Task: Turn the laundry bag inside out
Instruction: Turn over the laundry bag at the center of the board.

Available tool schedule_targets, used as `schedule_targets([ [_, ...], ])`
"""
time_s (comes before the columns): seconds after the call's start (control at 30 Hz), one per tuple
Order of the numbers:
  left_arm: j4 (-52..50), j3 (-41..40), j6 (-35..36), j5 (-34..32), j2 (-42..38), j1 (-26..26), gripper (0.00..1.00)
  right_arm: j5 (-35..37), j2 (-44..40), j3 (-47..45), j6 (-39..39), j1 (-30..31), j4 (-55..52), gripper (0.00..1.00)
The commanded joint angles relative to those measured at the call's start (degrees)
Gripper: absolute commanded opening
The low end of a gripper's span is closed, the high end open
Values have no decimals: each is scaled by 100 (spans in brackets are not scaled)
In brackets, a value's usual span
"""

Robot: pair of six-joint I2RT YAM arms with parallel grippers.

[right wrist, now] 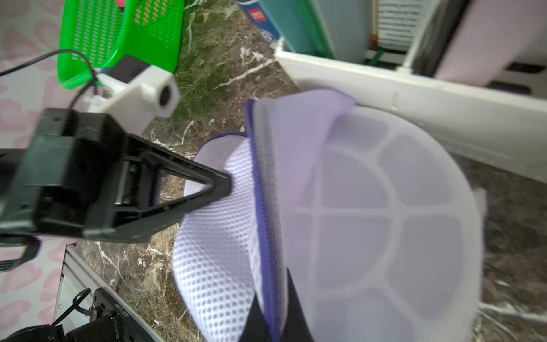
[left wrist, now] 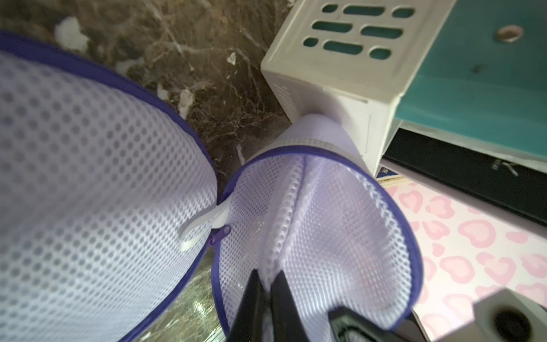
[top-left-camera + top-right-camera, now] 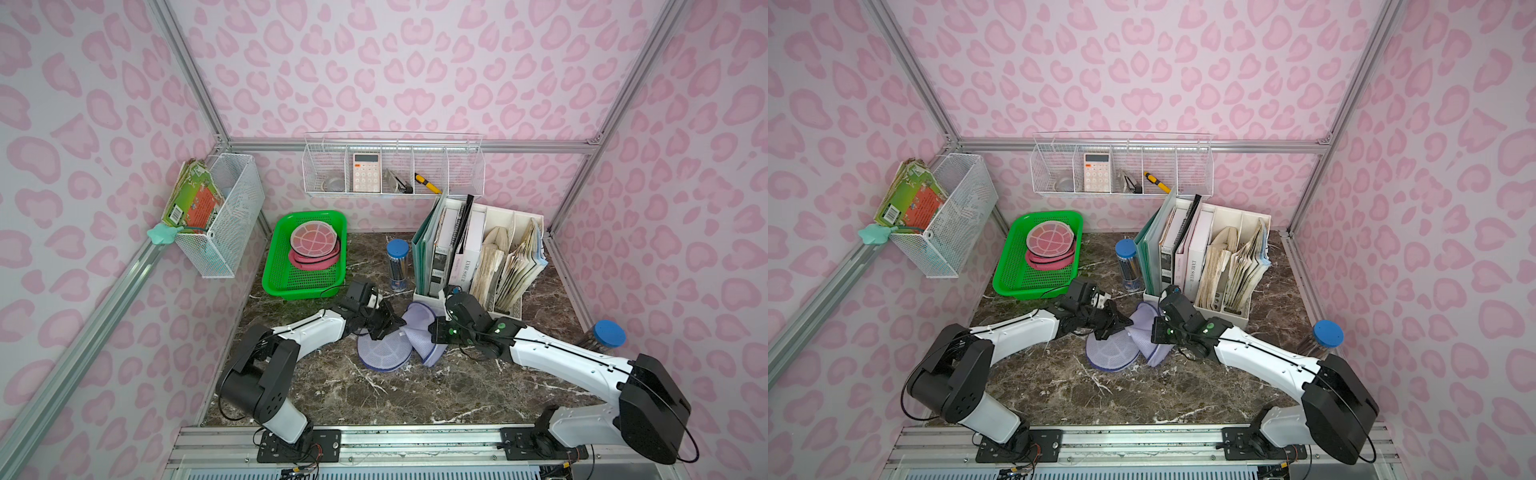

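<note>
mesh, pale lilac and pitted with small round holes, made up most of the laundry bag [image 3: 384,353]. dark purple piping and a zip ran along its rims. it sat on the tabletop [image 3: 374,395], a dark marble pattern veined with white, between my two arms. it was just in front of the white plastic file rack [image 3: 510,311], and one soft fold touched the rack's slotted corner [image 2: 340,88].

one flat, round panel lay on the tabletop, and the other half stood up, curled like a cup. a small purple zip pull [image 2: 220,235] hung where the two halves met.

my left jaws were closed tight on a ridge of mesh inside the cup, the thin black fingers [image 2: 282,305] pressed together with cloth between them. my right jaws were closed too, pinching the zip-edged rim beside a smooth, cloudy dome with white spoked ribs [image 1: 384,222].

in both top views my wrists hid the two pinches. the right wrist view was blurred, so i could not judge what the ribs were made of. the flat panel ran past the edge of the left wrist view. i could not tell which face of the bag was turned outward.
</note>
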Motion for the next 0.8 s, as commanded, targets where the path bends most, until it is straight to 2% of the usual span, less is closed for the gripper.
schedule_targets([
  [0.0, -822, 18, 629, 37, -103, 134, 0, 70, -303, -264, 79, -171, 7, 1],
  [0.13, -1682, 254, 1510, 235, -119, 153, 0, 45, -421, -102, -368, -198, -188, 22],
  [0.2, -1941, 310, 1805, 259, -157, 150, 0, 22, -295, 157, -617, -185, -399, 41],
  [0.27, -2153, 364, 2061, 257, -244, 142, 0, 58, -100, 490, -879, -147, -659, 53],
  [0.37, -2508, 507, 2441, 169, -363, 125, 0, 190, 268, 1068, -1270, -58, -1083, 59],
  [0.5, -2874, 659, 2828, 9, -419, 55, 0, 236, 860, 1915, -1777, 76, -1563, 61],
  [0.67, -2955, 639, 2887, -276, -436, 27, 0, 237, 1531, 2904, -2097, 316, -2088, 65],
  [0.77, -2946, 699, 2894, -474, -445, 27, 0, 269, 1659, 3269, -2106, 425, -2195, 69],
])
